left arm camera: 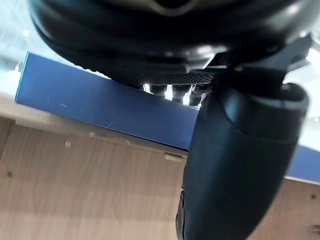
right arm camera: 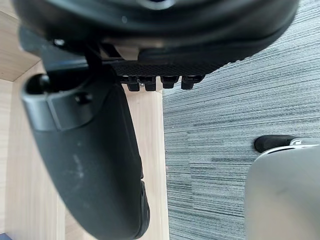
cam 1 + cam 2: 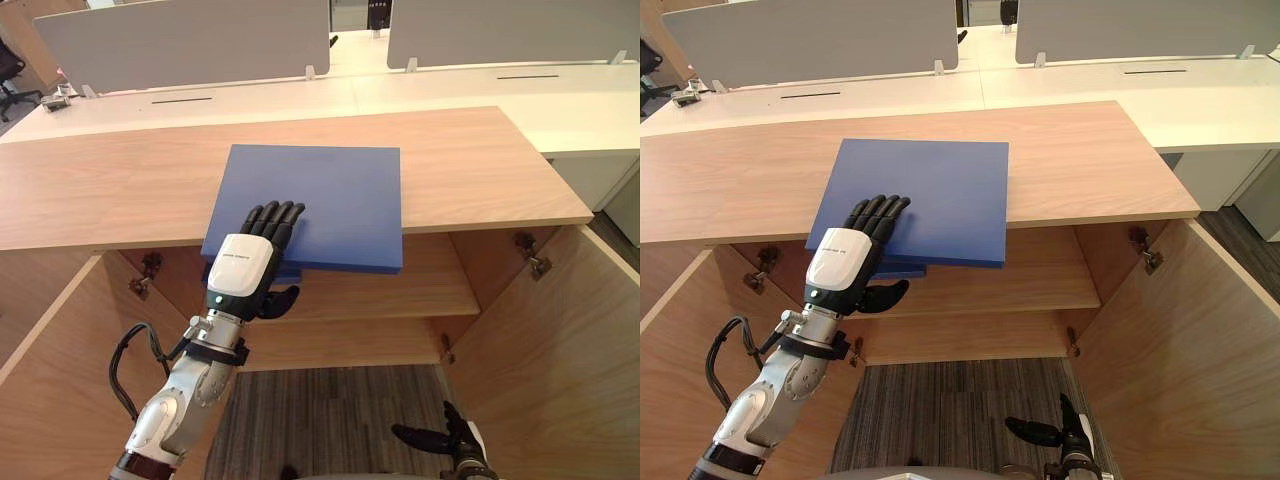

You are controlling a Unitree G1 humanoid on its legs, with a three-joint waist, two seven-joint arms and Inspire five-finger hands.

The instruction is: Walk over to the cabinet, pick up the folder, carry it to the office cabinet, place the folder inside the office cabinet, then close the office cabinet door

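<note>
Left robot hand at the blue folder's overhanging edge.
Straight fingers on top, thumb beneath, not yet pinching; it looks stiff, light and slick, so grip that overhang. Right robot hand hangs uncurled.

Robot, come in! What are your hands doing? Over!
Left hand open, fingers flat on blue folder, thumb under its overhanging edge. Right hand open, low, idle. Folder lies on cabinet top. Nothing in the way.

Folder: blue, flat, rectangular, closed.
Pose: lying flat, near edge jutting past the top's front edge.
Place: on the cabinet top, near its front middle.
Cabinet: light wood, both doors swung open, one shelf inside.
</note>
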